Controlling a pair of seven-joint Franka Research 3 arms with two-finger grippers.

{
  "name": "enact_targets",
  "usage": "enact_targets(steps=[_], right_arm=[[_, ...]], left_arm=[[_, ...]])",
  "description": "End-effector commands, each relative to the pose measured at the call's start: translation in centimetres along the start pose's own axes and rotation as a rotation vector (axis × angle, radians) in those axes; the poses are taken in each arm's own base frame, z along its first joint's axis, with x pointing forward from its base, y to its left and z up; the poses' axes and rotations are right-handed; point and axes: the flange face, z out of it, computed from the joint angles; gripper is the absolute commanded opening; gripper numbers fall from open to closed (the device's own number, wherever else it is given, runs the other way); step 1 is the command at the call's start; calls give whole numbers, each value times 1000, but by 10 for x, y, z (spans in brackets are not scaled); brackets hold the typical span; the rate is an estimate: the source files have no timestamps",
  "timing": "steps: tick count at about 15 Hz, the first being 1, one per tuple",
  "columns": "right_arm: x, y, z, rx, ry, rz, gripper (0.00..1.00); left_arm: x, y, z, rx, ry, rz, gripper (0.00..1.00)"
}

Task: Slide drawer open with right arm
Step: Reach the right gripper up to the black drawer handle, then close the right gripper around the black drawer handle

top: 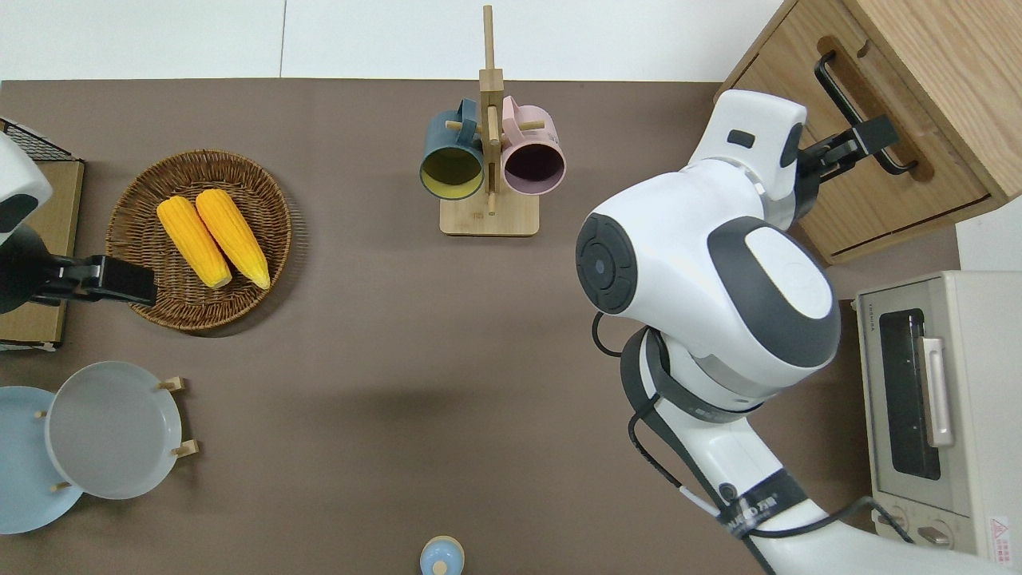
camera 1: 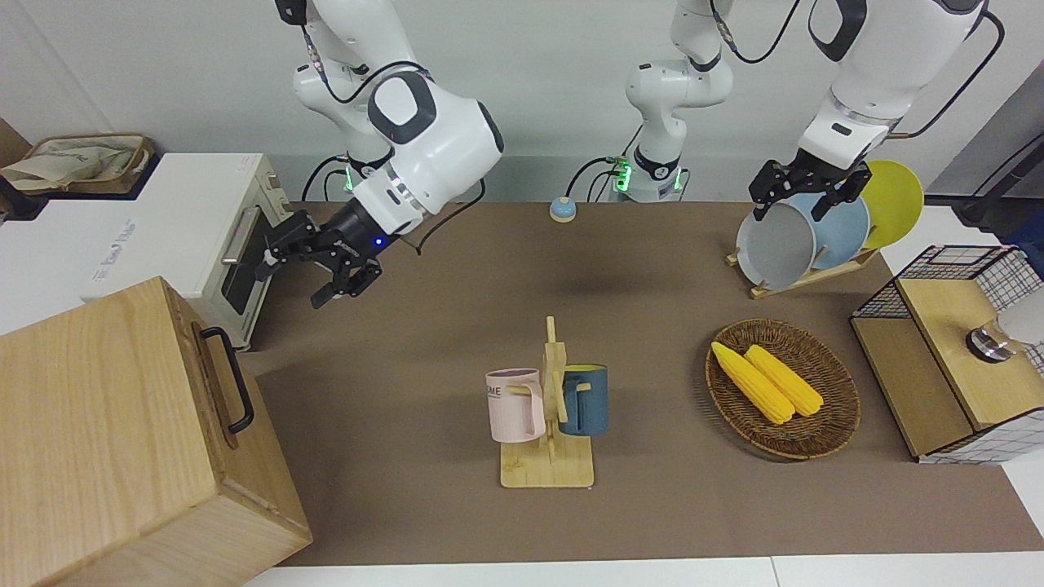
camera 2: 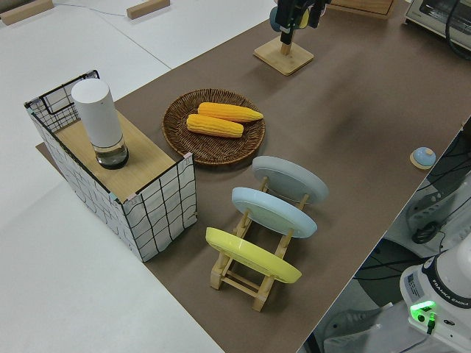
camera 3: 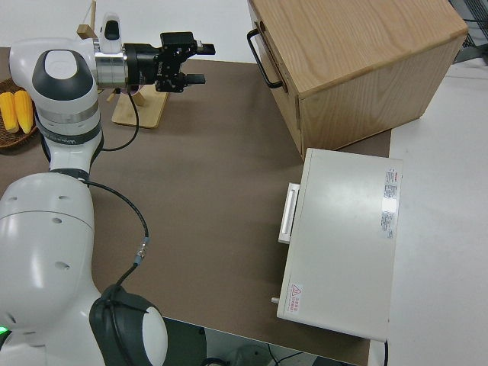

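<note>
The drawer [camera 1: 222,383] sits fully closed in the light-wood cabinet [camera 1: 98,440] at the right arm's end of the table [camera 1: 424,310] — the right claw [camera 1: 303,273], fingers apart and empty, has not reached the black handle [camera 1: 232,379], so grasping and pulling remain.

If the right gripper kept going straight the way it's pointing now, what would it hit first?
Most likely the drawer front near its black handle. The right gripper is open, level, aimed at it, with bare table between.
</note>
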Motion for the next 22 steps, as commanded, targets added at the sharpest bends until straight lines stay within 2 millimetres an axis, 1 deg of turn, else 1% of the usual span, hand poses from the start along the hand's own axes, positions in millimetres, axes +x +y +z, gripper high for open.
enact_targets(steps=[1,4,6,7,9,11,14,16,17,18,22], right_arm=[[7,-38,27,-149,31,-18,983],[10,-62,46,-216,43,19,981],[13,-72,59,-253,47,9,983],[13,-73,70,-277,42,9,983],[14,-71,84,-334,57,-3,983],[17,-75,96,-337,77,-15,983],[16,-68,119,-342,95,12,983],[18,-72,126,-348,126,-7,983],[17,-71,136,-373,126,-18,983],[18,-70,141,-402,134,-31,983],[22,-79,146,-437,172,-68,975]], left_arm=[[1,-1,-4,16,-5,11,993],[2,-1,-3,16,-7,11,993],[1,-1,-4,16,-5,11,993],[1,-1,-4,16,-5,11,993],[1,-1,-4,16,-5,11,993],[1,-1,-4,16,-5,11,993],[1,-1,-3,16,-7,11,993],[1,-1,-4,16,-5,11,993],[1,-1,-3,16,-7,11,995],[1,-1,-4,16,-5,11,993],[1,-1,-4,16,-5,11,993]])
